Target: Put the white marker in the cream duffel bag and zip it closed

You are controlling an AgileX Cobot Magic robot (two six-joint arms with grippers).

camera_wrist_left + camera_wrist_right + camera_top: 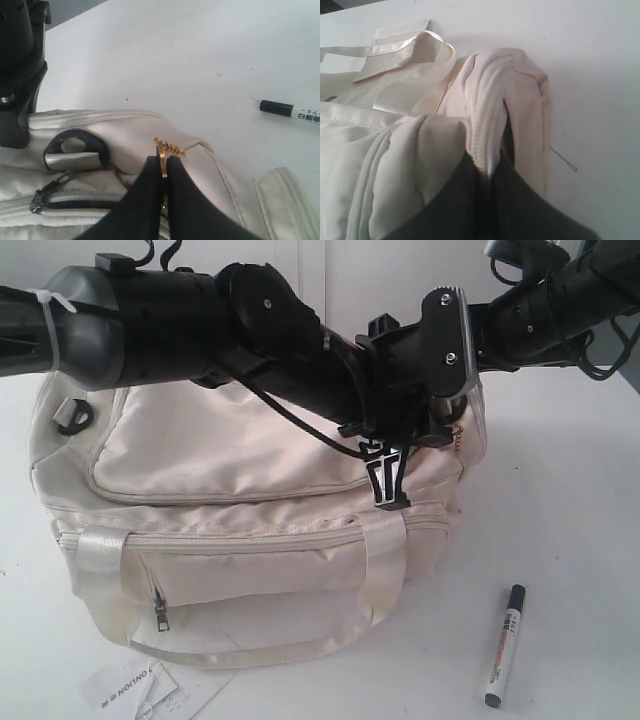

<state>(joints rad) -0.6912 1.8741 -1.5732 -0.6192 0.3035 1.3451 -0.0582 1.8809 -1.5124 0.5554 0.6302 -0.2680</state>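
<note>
The cream duffel bag (250,510) stands on the table with its curved top flap lying flat. The white marker (505,645) lies on the table in front of the bag's right end, black cap toward the bag; it also shows in the left wrist view (290,111). My left arm reaches across the bag to that end. There my left gripper (164,167) is shut on the gold zip pull (168,148). My right gripper (490,167) is shut on a raised fold of the bag (485,125) along its zip edge. In the exterior view the arms hide both sets of fingertips.
A printed paper tag (150,690) lies at the front left of the white table (570,490). Shiny strap handles (250,640) hang down the bag's front, beside a front pocket zip (160,615). A black gripper finger hangs from my left arm.
</note>
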